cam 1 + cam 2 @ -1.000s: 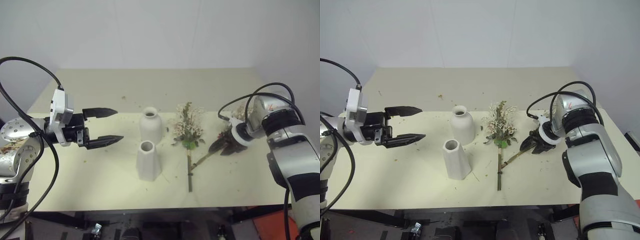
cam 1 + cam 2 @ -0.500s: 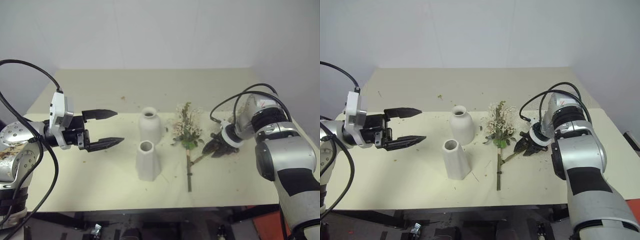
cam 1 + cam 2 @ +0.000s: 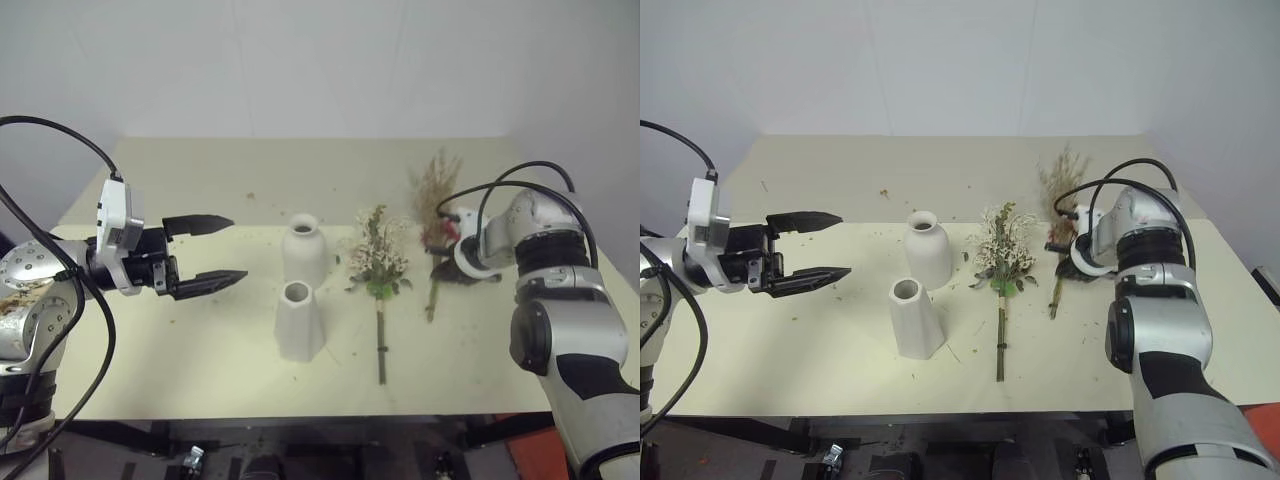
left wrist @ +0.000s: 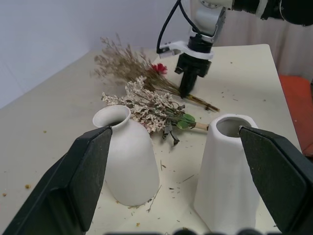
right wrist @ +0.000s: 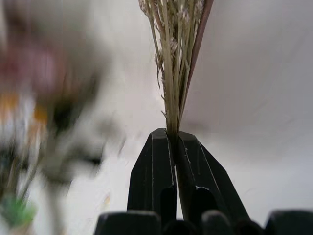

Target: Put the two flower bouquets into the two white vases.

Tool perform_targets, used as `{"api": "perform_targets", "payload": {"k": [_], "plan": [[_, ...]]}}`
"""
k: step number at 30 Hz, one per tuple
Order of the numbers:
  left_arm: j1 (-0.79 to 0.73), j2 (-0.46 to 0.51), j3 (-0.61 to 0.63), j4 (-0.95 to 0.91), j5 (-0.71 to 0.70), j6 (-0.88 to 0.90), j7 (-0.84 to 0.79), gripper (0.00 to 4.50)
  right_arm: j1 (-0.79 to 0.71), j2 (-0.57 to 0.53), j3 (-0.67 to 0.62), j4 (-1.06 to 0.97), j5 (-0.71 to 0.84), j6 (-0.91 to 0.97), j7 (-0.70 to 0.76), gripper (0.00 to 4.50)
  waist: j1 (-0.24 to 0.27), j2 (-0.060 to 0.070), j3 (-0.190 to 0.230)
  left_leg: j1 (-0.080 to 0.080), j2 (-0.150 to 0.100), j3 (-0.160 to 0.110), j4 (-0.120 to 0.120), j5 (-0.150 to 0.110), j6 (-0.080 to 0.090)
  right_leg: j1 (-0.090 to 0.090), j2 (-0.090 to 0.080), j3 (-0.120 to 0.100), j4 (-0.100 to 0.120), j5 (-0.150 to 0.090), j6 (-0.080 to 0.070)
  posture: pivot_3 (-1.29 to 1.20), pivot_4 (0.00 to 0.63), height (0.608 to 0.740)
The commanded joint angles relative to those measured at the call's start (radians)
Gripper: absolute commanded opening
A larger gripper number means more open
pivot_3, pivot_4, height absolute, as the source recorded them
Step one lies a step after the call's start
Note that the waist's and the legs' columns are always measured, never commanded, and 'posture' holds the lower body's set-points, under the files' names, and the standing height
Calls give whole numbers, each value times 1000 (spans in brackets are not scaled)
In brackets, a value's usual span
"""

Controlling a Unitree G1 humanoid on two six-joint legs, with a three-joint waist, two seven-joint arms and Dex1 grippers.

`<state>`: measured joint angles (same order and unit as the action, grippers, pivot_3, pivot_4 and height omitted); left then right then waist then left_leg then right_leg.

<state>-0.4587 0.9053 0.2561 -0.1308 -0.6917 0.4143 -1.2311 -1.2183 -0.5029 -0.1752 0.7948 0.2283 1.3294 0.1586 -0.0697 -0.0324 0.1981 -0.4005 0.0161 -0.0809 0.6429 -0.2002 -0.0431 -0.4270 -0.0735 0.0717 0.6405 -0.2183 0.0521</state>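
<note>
Two white vases stand mid-table, the bottle-shaped one (image 3: 302, 250) behind the cone-shaped one (image 3: 297, 322). The cream-white bouquet (image 3: 376, 255) lies to their right, its long stem toward the front edge. Further right, my right gripper (image 3: 447, 270) is shut on the stems of the dry tan bouquet (image 3: 435, 190). The right wrist view shows the stems (image 5: 172, 73) pinched between the fingers (image 5: 151, 166). Its plumes point to the back of the table and a red bloom (image 4: 159, 68) sits among them. My left gripper (image 3: 238, 250) hovers open left of the vases, facing them, with nothing in it.
Bits of dry plant litter the cream table (image 3: 180, 340). A pale wall rises behind the table's far edge. Bare tabletop lies to the left of the vases and at the back.
My right gripper shut on the dry bouquet's stems and swung it round, so the plumes now point to the back of the table. The left arm stayed still.
</note>
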Motion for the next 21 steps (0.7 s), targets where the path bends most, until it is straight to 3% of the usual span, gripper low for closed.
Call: {"api": "perform_targets", "payload": {"k": [1,4,7,13,21], "plan": [[-39,7,9,16,5,-23,-14,4500,96,-22,-6,-269,-39,-348,7,8,-1,0,0,0,0,0,0,0,0,0,0,0,0,-1,1,0,150,740],[-54,13,8,36,13,-26,-24,4500,163,-7,-34,-407,-13,-582,73,8,-6,0,0,-1,0,0,0,0,0,-1,0,0,0,-2,3,0,150,740],[-67,25,13,57,22,-17,-27,4500,179,19,-79,-516,109,-669,231,8,-16,1,0,0,0,0,-1,0,0,-2,0,1,1,-1,2,0,150,740],[-104,50,9,128,47,2,-26,4500,139,97,-88,-631,323,-666,453,8,-28,1,0,2,1,0,-1,0,0,0,1,1,2,-1,2,0,150,740],[-144,71,-24,177,108,68,33,4500,127,218,46,-685,376,-680,576,8,-26,1,1,1,1,0,-1,0,0,-1,0,0,2,1,-2,0,150,740]]}}
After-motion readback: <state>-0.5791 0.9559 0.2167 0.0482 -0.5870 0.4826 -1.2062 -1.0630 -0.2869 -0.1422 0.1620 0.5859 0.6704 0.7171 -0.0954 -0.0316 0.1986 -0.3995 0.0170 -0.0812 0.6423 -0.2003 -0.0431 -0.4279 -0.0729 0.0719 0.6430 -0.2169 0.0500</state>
